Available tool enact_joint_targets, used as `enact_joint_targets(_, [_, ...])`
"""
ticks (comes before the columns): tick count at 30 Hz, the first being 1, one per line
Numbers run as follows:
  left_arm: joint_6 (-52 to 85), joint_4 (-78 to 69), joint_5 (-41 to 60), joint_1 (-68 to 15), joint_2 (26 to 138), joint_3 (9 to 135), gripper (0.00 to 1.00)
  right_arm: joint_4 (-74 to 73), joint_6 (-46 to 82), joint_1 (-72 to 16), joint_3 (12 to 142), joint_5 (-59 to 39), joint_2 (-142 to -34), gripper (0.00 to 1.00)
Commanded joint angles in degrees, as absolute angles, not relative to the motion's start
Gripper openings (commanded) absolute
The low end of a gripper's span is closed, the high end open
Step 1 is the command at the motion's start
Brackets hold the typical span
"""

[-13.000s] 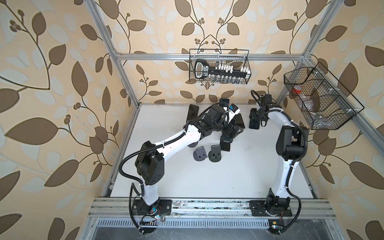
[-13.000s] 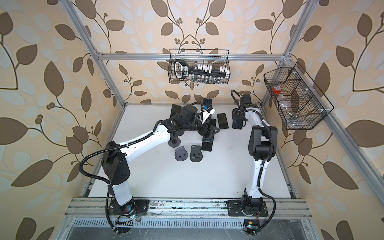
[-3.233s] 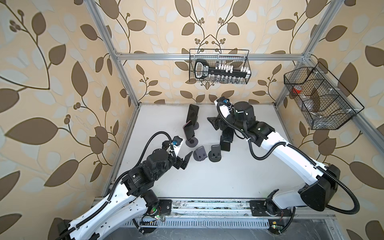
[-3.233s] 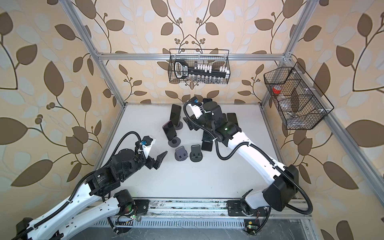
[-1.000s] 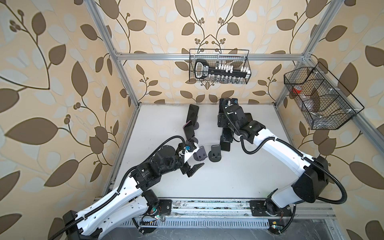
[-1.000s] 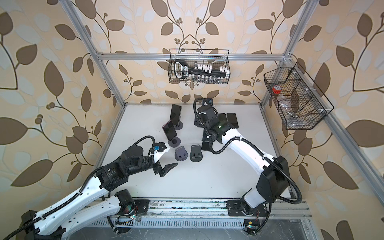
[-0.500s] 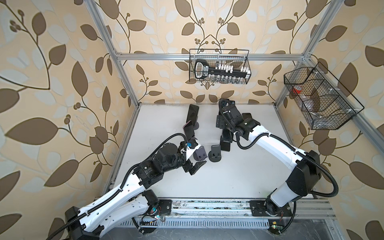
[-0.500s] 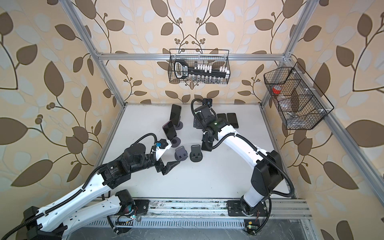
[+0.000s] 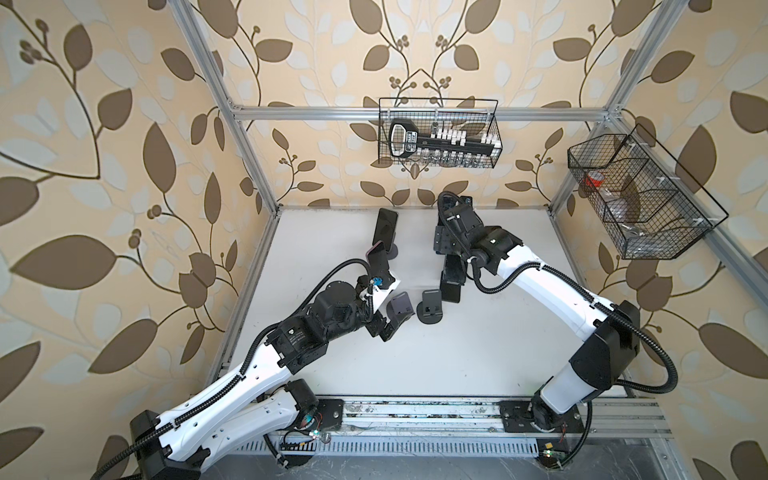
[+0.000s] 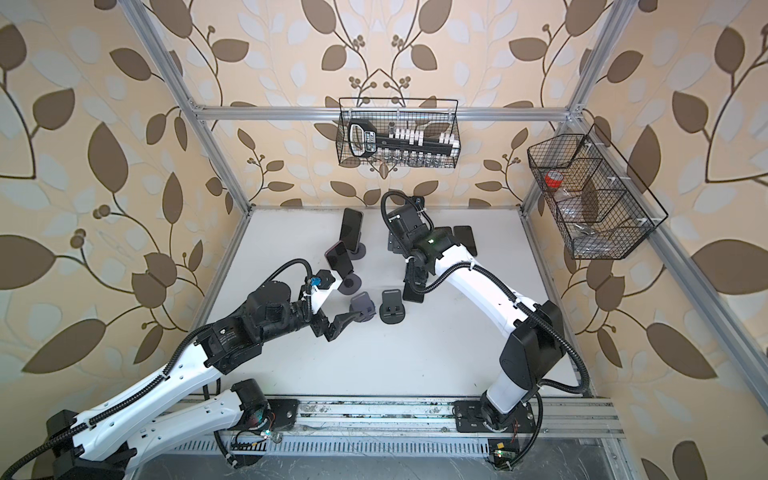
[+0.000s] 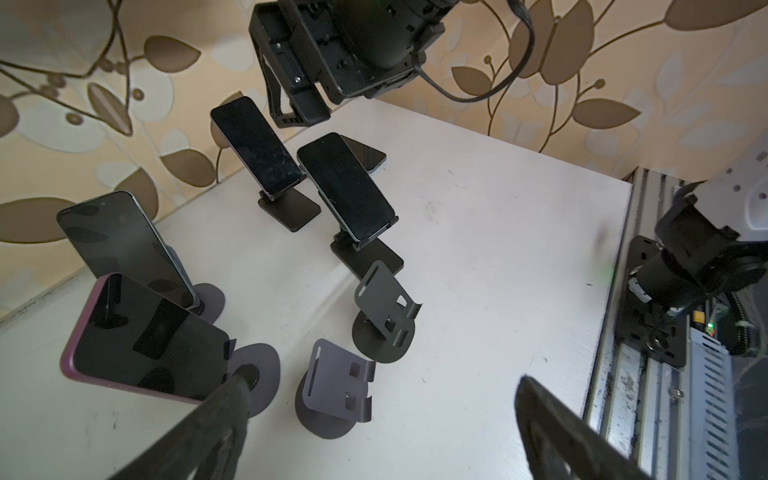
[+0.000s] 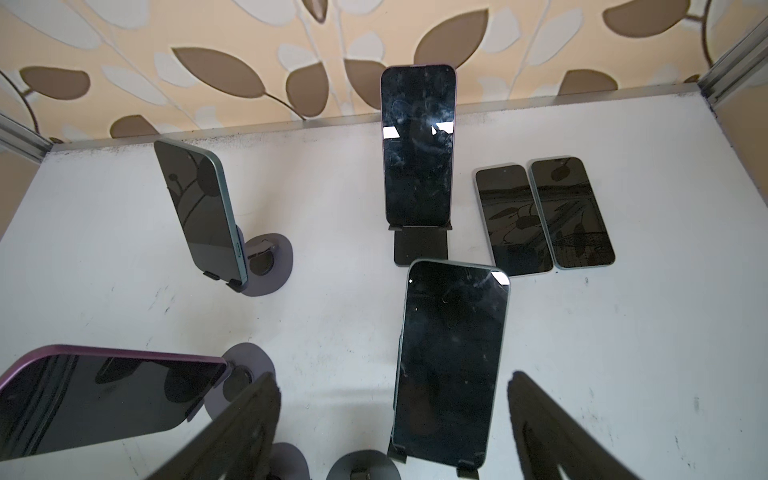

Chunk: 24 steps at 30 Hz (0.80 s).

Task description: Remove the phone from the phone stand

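A dark phone [image 12: 451, 365] leans on its black phone stand [image 12: 465, 471], between the fingers of my right gripper [image 12: 392, 376], which is open and clear of both its edges. In a top view the right gripper [image 9: 449, 253] hangs over that phone [image 9: 451, 282]. My left gripper [image 11: 380, 381] is open and empty, with its fingers either side of an empty grey-purple stand [image 11: 336, 382]. It sits low at the front left of the group in a top view [image 9: 390, 311]. A purple phone [image 11: 141, 340] on a round stand is beside one left finger.
More phones stand on stands: one at the back left [image 9: 386, 226] and one behind the gripped-at phone [image 12: 417, 145]. Two phones [image 12: 511, 220] [image 12: 571, 212] lie flat. A dark empty stand [image 9: 431, 305] sits mid-table. Wire baskets [image 9: 438, 133] [image 9: 640, 199] hang on the frame.
The right gripper's jaws have widened over the phone. The left gripper has moved in from further back towards the empty stands, still open.
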State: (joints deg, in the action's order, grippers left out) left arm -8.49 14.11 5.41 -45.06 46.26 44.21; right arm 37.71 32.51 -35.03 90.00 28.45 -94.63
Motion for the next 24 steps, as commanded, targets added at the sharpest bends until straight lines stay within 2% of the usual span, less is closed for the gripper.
enact_joint_targets(1, [-7.7,9.5,1.4,-45.4,46.6,45.0,0.99,40.8,31.7,-35.3,92.8,31.9,-96.4,0.86])
enact_joint_targets(16, [-9.4,6.2,2.1,-45.4,49.2,45.7,0.99,41.0,30.4,-35.7,92.5,34.2,-96.1,0.84])
enact_joint_targets(24, [-10.9,2.6,2.8,-45.4,52.8,45.8,0.99,41.0,30.0,-35.9,91.8,34.5,-96.0,0.87])
